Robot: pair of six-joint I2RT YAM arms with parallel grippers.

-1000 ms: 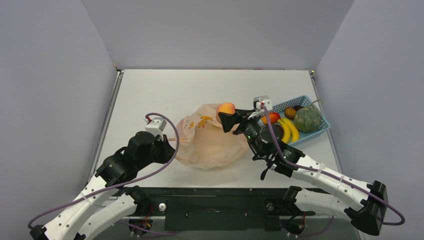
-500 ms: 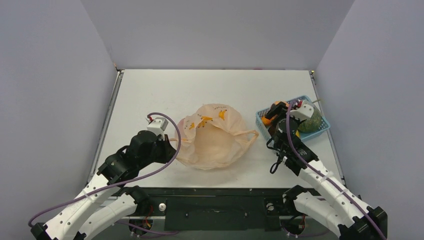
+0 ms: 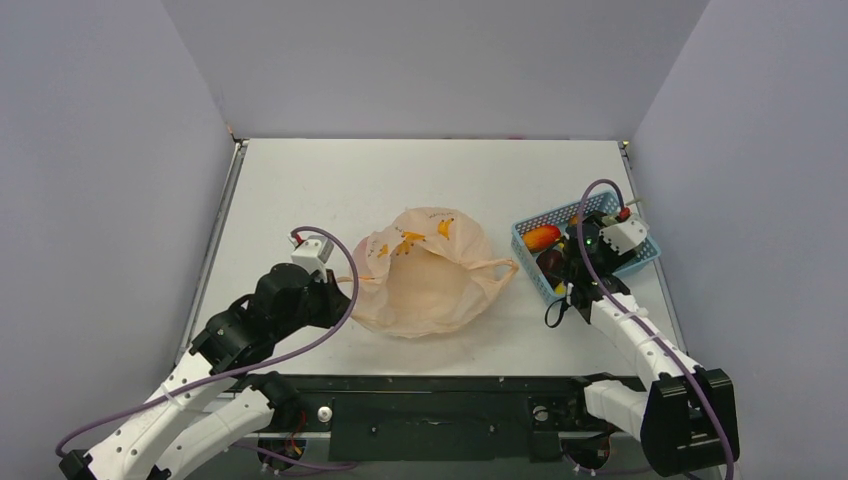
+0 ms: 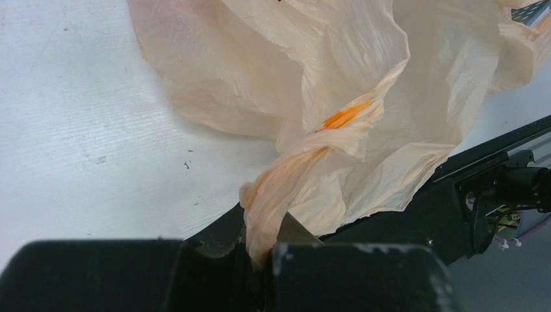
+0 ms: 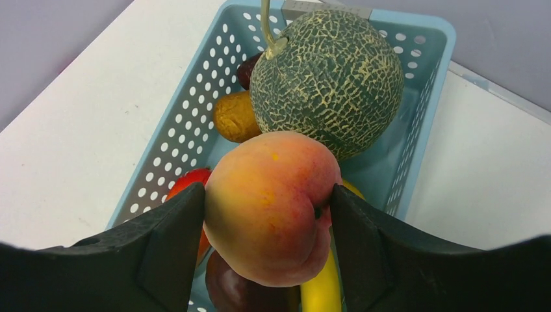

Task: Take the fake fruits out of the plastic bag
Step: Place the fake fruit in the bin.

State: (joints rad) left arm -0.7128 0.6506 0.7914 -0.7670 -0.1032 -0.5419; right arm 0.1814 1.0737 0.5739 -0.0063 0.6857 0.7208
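Note:
The peach-orange plastic bag [image 3: 425, 275] lies crumpled mid-table; it also fills the left wrist view [image 4: 312, 97]. My left gripper [image 4: 263, 250] is shut on a twisted handle of the bag at its left side [image 3: 335, 290]. My right gripper [image 5: 266, 240] is shut on the peach [image 5: 273, 205] and holds it over the light blue basket [image 5: 195, 146]. Under it lie the green melon [image 5: 328, 78], a yellow banana [image 5: 321, 292], a dark maroon fruit [image 5: 240, 289], a red-yellow mango [image 5: 188, 185] and an orange-brown fruit [image 5: 235, 117]. In the top view the right gripper [image 3: 585, 245] hangs over the basket [image 3: 530, 262].
The basket stands at the table's right side near the right wall. The black front rail [image 4: 481, 188] runs along the near table edge in front of the bag. The mango [image 3: 541, 237] shows in the basket's left end.
My right gripper carried the peach from above the bag rightward to over the basket. The bag's right handle dropped and the bag settled. The left gripper kept its hold.

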